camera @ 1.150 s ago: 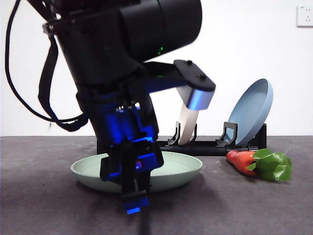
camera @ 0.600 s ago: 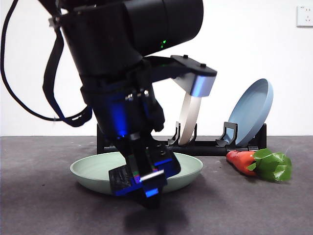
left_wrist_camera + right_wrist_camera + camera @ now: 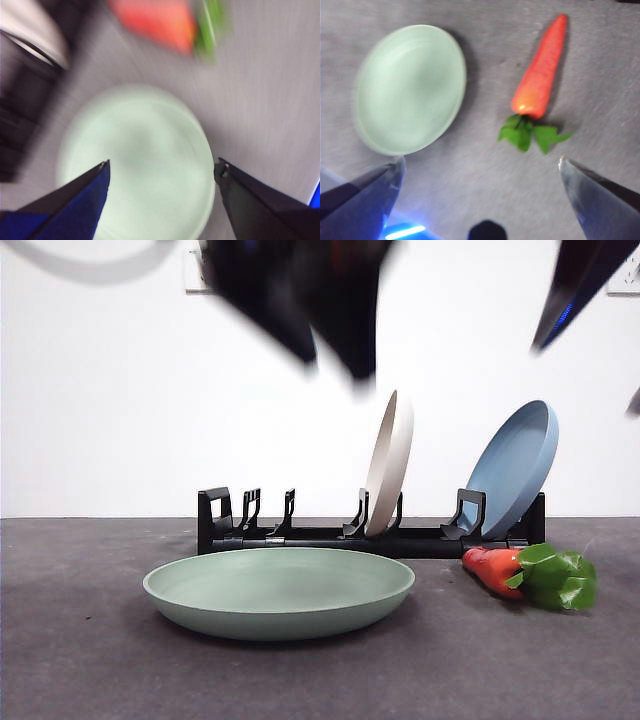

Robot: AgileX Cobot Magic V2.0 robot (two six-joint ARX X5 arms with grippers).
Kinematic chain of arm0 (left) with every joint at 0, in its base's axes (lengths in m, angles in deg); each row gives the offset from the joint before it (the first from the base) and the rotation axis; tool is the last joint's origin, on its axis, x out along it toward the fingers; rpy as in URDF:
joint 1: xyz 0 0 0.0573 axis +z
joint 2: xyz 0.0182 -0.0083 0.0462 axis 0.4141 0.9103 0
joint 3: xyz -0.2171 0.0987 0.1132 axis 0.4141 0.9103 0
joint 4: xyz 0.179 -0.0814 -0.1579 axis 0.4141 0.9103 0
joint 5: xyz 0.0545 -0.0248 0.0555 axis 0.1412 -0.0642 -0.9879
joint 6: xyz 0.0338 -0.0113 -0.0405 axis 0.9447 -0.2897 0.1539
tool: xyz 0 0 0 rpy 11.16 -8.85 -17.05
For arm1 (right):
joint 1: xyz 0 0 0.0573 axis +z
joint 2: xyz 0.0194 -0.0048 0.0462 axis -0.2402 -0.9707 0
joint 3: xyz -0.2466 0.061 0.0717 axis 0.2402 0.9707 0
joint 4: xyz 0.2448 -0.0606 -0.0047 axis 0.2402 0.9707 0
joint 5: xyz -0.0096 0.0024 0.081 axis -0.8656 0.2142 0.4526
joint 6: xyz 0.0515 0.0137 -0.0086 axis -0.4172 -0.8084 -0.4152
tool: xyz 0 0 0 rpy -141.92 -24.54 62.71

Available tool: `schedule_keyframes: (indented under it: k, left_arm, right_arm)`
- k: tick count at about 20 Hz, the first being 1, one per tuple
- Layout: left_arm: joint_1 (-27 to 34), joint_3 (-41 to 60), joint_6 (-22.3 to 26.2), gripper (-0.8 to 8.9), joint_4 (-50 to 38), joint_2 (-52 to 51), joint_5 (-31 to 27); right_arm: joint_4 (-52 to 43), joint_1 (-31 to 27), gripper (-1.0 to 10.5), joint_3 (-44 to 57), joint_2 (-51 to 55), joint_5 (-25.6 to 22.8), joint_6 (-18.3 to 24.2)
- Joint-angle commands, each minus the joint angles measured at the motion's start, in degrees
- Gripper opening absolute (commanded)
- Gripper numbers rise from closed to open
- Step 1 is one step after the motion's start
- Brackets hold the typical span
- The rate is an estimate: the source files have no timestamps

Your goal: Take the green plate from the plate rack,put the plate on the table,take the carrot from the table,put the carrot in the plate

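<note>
Nearest us in the front view, the green plate [image 3: 279, 592] lies flat on the table [image 3: 80, 670], empty, so we judge the first half of the job done and the dish ready to receive something. Just behind and to one side, the carrot [image 3: 528, 575] lies on the table close to the end of the plate rack [image 3: 370, 535], apart from the green plate; it is not yet picked up. In the rack, a cream plate [image 3: 389, 462] stands upright between prongs and a blue plate [image 3: 512, 468] leans at the end slot, kept on edge by the prongs.

We count three plates, one carrot, one rack.

Our left gripper [image 3: 160, 172] hangs above the green plate with its jaws spread wide, holding nothing. Our right gripper [image 3: 480, 170] is high above plate and carrot, jaws likewise wide apart and empty; we judge it placed to descend on the carrot next.
</note>
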Motion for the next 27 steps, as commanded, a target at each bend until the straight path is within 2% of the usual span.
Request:
schedule_keyframes:
  k: [1, 4, 9, 11, 17, 19, 21, 24, 27]
  left_arm:
    - [-0.09, -3.17, -5.84, 3.52, 2.75, -5.64, -0.02]
    - [-0.11, -7.93, -8.07, 3.51, 5.4, -13.62, -0.02]
    - [-0.11, -11.13, -10.8, 3.5, 10.45, -23.06, 0.0]
    - [-0.11, -11.13, -11.02, 3.5, 11.63, -25.42, -0.02]
    - [-0.11, -11.13, -13.49, 3.5, 15.26, -27.08, -0.02]
    - [-0.11, -11.13, -13.46, 3.5, 15.34, -27.08, -0.02]
    - [-0.11, -11.13, -13.46, 3.5, 15.37, -27.08, -0.07]
    - [-0.11, -11.13, -13.46, 3.5, 15.37, -27.08, -0.09]
    - [-0.11, -11.13, -13.46, 3.5, 15.43, -27.08, -0.07]
  right_arm:
    - [-3.32, 1.86, 6.6, -0.09, -5.16, -3.06, -1.81]
    - [-10.32, 4.59, 6.6, -0.09, -12.48, -8.41, -3.91]
    - [-17.07, 6.97, 6.5, -0.09, -21.53, -14.43, -5.7]
    - [-18.91, 7.39, 6.0, -0.09, -24.33, -15.32, -6.12]
    - [-22.56, 8.55, 5.7, -0.09, -29.59, -16.39, -8.57]
    - [-22.67, 8.57, 4.7, -0.09, -30.91, -16.39, -9.05]
    - [-22.67, 8.57, 4.5, -0.09, -31.63, -16.39, -9.44]
    - [-22.73, 8.57, 2.2, -0.09, -31.61, -16.35, -9.53]
    - [-22.67, 8.57, 1.0, -0.09, -31.61, -16.28, -9.51]
